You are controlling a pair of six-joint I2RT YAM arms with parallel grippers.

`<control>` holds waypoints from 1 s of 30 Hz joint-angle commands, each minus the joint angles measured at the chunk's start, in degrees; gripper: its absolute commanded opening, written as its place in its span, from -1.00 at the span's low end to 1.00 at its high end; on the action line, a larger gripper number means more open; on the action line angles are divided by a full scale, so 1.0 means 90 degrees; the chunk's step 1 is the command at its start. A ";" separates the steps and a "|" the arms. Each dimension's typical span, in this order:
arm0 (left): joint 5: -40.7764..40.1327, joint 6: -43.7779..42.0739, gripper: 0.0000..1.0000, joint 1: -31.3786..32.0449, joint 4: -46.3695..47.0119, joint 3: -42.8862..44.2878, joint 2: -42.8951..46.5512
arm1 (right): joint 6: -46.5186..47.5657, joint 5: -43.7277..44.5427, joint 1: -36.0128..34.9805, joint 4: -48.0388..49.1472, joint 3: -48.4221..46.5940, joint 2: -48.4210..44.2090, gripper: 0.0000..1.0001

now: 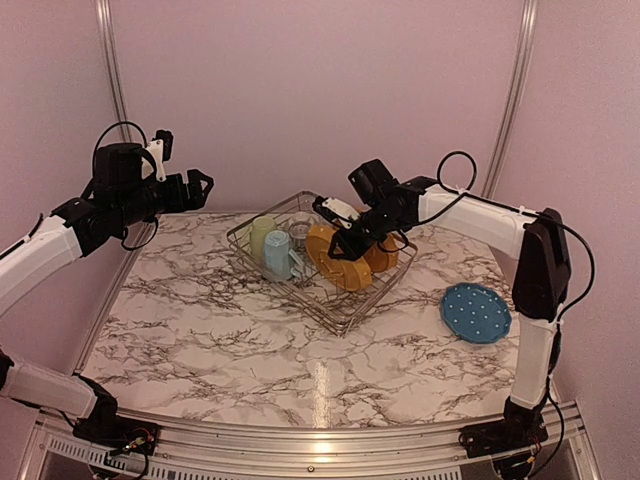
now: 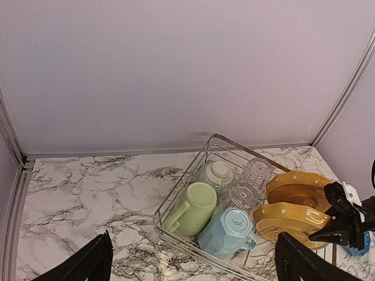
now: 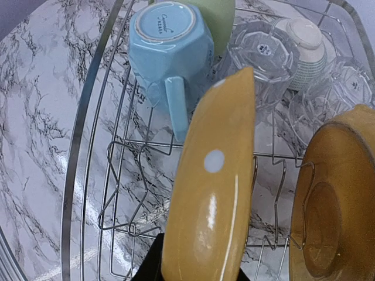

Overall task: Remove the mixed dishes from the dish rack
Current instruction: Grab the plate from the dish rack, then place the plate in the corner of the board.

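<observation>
On your left, the left gripper (image 1: 206, 185) hangs above the table's far-left corner, its fingers spread wide with nothing between them, well apart from the dish rack (image 1: 338, 322). The rack sits at the middle of the marble table (image 1: 200, 330), toward the back.

In the rack's left part you have the pale green cup (image 1: 262, 233) and the light blue mug (image 1: 277, 256) side by side, both bottom-up. Just beyond them are a clear glass (image 2: 240, 196), a second glass (image 2: 256, 172) and the pale green bowl (image 2: 217, 174), upside down as well.

Moving right, two plates stand on edge among the dividers. The right gripper (image 1: 346, 242) reaches in from the far right and is clamped on the rim of the near yellow-orange plate (image 1: 337, 262) — you cannot tell whether that plate has left the wires. The other yellow-orange plate (image 1: 383, 256) stands just behind it.

Farthest right, the blue plate (image 1: 476, 312) lies flat on the table — outside the rack.
</observation>
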State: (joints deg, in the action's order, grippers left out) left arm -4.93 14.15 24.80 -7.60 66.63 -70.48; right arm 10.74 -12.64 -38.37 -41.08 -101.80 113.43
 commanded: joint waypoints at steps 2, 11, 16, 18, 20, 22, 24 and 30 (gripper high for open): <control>0.0084 0.0010 0.98 -0.0010 -0.0008 -0.0010 -0.0004 | -0.0497 0.0389 -0.0041 0.0231 -0.0767 -0.0721 -1.00; 0.0089 0.0015 0.98 -0.0009 -0.0009 -0.0011 -0.0021 | -0.0482 -0.0125 -0.0019 0.0234 -0.0798 -0.0824 -1.00; 0.0098 0.0010 0.98 -0.0003 -0.0016 -0.0001 -0.0022 | -0.0681 -0.0547 0.0123 0.0236 -0.0752 -0.0929 -1.00; 0.0099 0.0010 0.98 -0.0007 -0.0016 -0.0001 -0.0027 | -0.0839 -0.0684 0.0246 0.0207 -0.0758 -0.0940 -1.00; 0.0106 0.0015 0.98 -0.0009 -0.0020 -0.0001 -0.0030 | -0.0975 -0.0854 0.0377 0.0236 -0.0752 -0.0975 -1.00; 0.0108 0.0024 0.98 -0.0007 -0.0025 0.0009 -0.0032 | -0.1075 -0.1013 0.0442 0.0279 -0.0732 -0.1038 -1.00; 0.0108 0.0020 0.98 -0.0006 -0.0025 -0.0001 -0.0041 | -0.1148 -0.1192 0.0503 0.0352 -0.0734 -0.1117 -1.00; 0.0108 0.0033 0.98 -0.0006 -0.0035 0.0014 -0.0051 | -0.1894 -0.1649 0.0698 0.0424 -0.0844 -0.1227 -1.00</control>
State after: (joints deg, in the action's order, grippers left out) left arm -4.51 14.15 24.80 -7.60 66.63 -70.48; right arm 2.13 -22.92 -33.58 -44.62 -104.14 108.90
